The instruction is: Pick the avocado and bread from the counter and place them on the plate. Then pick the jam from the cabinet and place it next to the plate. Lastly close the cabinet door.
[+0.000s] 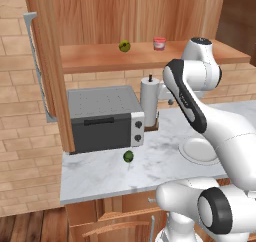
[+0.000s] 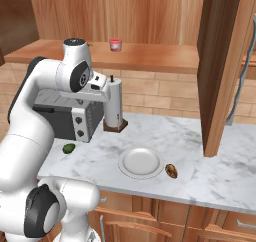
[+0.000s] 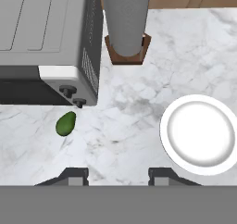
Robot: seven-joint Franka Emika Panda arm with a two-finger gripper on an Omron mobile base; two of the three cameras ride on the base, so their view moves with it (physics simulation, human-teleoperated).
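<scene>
while the white plate (image 3: 199, 135) sits bare on the counter (image 3: 134, 126), the avocado (image 3: 65, 124) lies by the toaster oven (image 3: 46, 42), the jam (image 1: 159, 43) stands on the cabinet (image 1: 125, 56) shelf, and the gripper (image 3: 118, 176) hangs narrowed, holding nothing.

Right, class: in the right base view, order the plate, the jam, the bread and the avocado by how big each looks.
1. The plate, clearly the largest.
2. The jam, the bread and the avocado look much alike. The jam sits farther from the camera, up in the cabinet, so ranking these three is unsure.
</scene>
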